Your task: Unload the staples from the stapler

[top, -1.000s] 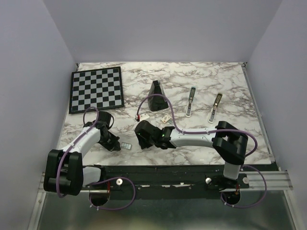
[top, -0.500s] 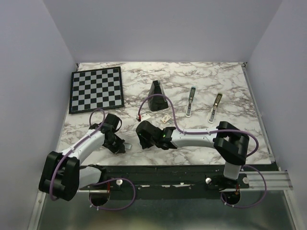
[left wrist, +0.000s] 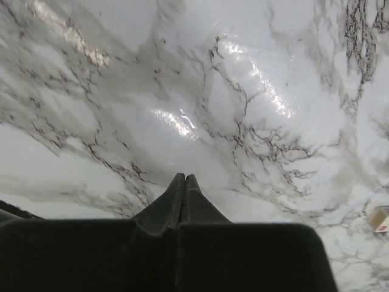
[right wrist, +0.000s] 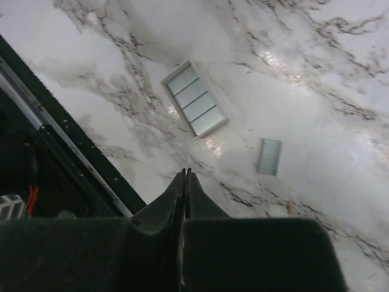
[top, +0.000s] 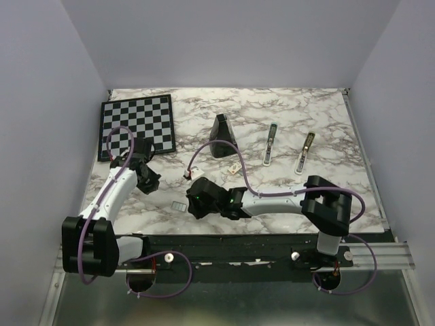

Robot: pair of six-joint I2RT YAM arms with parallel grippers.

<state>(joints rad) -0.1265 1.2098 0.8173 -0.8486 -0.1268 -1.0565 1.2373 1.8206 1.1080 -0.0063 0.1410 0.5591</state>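
The stapler (top: 270, 144), a slim blue-grey bar with a darker end, lies at the back right, far from both grippers. The staples (right wrist: 269, 156), a tiny ridged silver strip, lie flat on the marble just right of my right gripper's tips in the right wrist view. My right gripper (top: 193, 205) (right wrist: 185, 173) is shut and empty, low over the table near the front edge. My left gripper (top: 150, 184) (left wrist: 184, 176) is shut and empty over bare marble, close to the chessboard.
A pale framed rectangle with four segments (right wrist: 196, 99) (top: 179, 206) lies left of the right gripper. A black wedge (top: 221, 136) stands mid-back, a second slim bar (top: 305, 151) at the right, a chessboard (top: 136, 126) at the back left. A small white tag (top: 233, 167) (left wrist: 380, 219) lies mid-table. The black front rail (right wrist: 55, 146) is close.
My left gripper has drawn back from the front of the table toward the chessboard. My right gripper has shifted left and nearer the front edge.
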